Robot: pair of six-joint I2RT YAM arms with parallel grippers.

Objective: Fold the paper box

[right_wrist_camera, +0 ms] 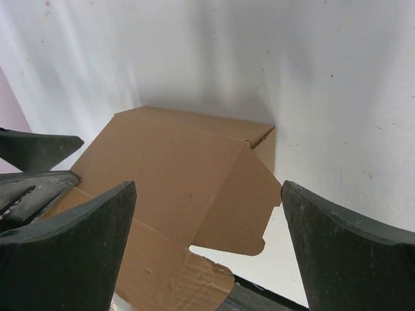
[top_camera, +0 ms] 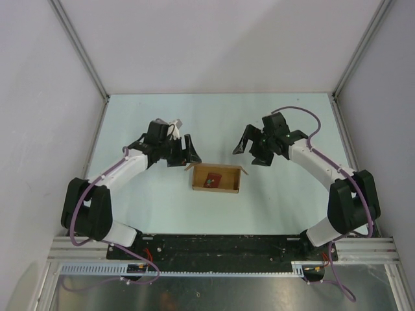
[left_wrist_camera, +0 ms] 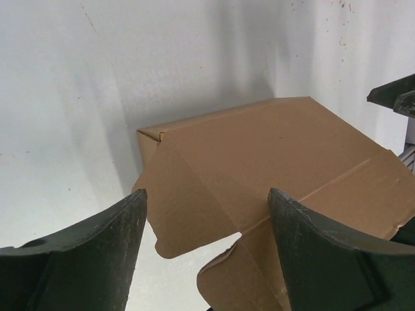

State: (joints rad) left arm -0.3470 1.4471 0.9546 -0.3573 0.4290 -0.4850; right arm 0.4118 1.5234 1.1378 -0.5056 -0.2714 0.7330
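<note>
The paper box [top_camera: 227, 187] is a shallow brown cardboard tray lying open-topped on the table between the two arms, with a small dark red square item [top_camera: 211, 180] inside. My left gripper [top_camera: 183, 154] hovers open just behind the box's left end. In the left wrist view the box [left_wrist_camera: 259, 162] shows its wall and a loose side flap [left_wrist_camera: 188, 214] between the spread fingers [left_wrist_camera: 97, 259]; nothing is gripped. My right gripper [top_camera: 250, 151] stands open behind the right end. The right wrist view shows the box [right_wrist_camera: 168, 168] and a hanging flap [right_wrist_camera: 249, 207] between wide-apart fingers [right_wrist_camera: 343, 253].
White enclosure walls [top_camera: 52, 97] stand left, right and behind the pale table [top_camera: 214, 116]. The arm bases sit on a black rail [top_camera: 220, 246] at the near edge. Each wrist view catches the other gripper's dark fingers [left_wrist_camera: 392, 97] at its edge.
</note>
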